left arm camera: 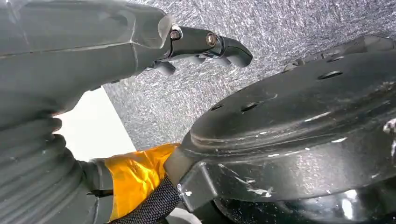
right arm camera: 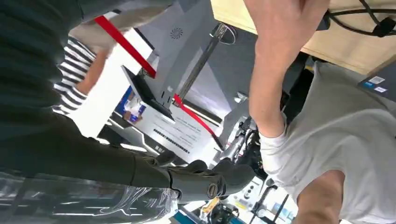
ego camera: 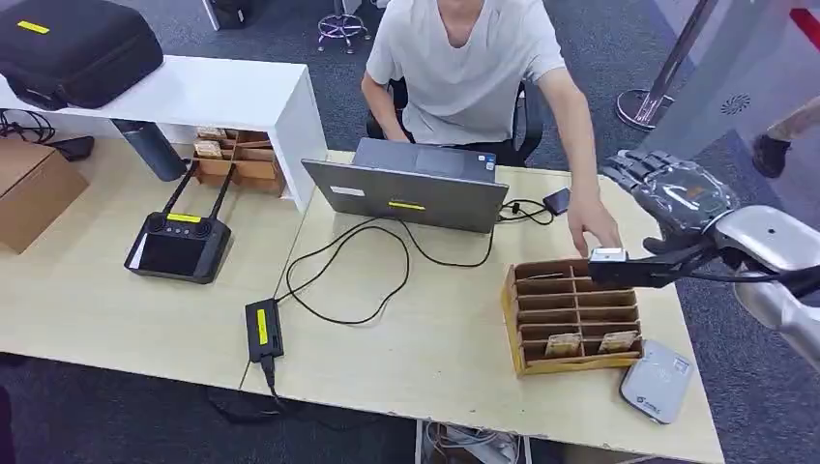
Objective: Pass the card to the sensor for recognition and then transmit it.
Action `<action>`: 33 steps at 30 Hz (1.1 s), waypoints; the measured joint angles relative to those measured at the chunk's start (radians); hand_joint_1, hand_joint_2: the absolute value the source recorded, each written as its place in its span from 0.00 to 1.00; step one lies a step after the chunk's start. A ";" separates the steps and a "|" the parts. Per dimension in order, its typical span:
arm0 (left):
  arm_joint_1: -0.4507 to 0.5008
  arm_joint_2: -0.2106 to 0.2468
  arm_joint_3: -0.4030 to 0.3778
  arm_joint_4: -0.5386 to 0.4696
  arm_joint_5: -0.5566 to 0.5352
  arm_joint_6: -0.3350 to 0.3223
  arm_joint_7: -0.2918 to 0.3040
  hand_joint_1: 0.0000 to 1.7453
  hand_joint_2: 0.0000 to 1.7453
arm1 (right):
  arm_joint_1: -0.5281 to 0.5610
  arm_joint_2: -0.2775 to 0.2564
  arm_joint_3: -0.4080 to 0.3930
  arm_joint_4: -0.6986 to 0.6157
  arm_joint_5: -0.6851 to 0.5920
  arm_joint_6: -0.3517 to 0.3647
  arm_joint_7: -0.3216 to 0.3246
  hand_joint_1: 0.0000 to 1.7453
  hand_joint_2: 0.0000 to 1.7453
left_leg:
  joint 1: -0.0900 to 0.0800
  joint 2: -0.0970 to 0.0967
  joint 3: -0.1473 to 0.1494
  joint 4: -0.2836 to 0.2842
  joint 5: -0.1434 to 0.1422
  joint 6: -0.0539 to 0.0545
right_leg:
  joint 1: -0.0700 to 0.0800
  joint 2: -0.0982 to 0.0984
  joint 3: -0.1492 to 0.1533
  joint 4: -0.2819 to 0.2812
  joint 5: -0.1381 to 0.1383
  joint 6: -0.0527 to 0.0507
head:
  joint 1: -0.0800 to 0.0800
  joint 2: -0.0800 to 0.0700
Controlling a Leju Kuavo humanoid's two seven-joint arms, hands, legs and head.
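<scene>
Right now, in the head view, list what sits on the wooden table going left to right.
Cardboard box → black remote controller → power adapter with yellow label → laptop → wooden slotted organizer → grey card reader.

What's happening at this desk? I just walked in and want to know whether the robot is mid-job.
The robot's right hand is raised above the far right end of the table, fingers apart and holding nothing. A person seated behind the laptop reaches one hand down to the back edge of the wooden card rack. Two cards sit in the rack's front slots. The grey card sensor lies just beside the rack, untouched. No card has been picked up yet.
</scene>
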 joint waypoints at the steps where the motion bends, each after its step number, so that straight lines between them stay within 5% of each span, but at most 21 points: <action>1: 0.000 0.000 0.000 0.000 0.002 0.000 0.000 0.00 1.00 | -0.003 0.000 0.005 -0.001 -0.005 0.000 0.000 0.00 1.00 | 0.000 0.000 0.000 0.000 0.000 0.000 | 0.000 0.000 0.000 0.000 0.000 0.000 | 0.000 0.000; 12: 0.004 0.000 0.000 0.000 0.027 0.001 -0.005 0.00 1.00 | -0.062 -0.025 0.074 -0.037 -0.105 0.120 0.044 0.00 1.00 | 0.000 0.000 0.000 0.000 0.000 0.000 | 0.000 0.000 0.000 0.000 0.000 0.000 | 0.000 0.000; 25: 0.009 0.002 0.000 -0.011 0.043 0.025 -0.011 0.00 1.00 | -0.059 -0.169 0.135 -0.166 -0.186 0.088 0.093 0.00 1.00 | 0.000 0.000 0.000 0.000 0.000 0.000 | 0.000 0.000 0.000 0.000 0.000 0.000 | 0.000 0.000; 33: 0.009 0.002 0.000 -0.015 0.051 0.029 -0.011 0.00 1.00 | -0.051 -0.185 0.147 -0.178 -0.185 0.087 0.098 0.00 1.00 | 0.000 0.000 0.000 0.000 0.000 0.000 | 0.000 0.001 0.000 0.000 0.000 0.000 | 0.000 0.000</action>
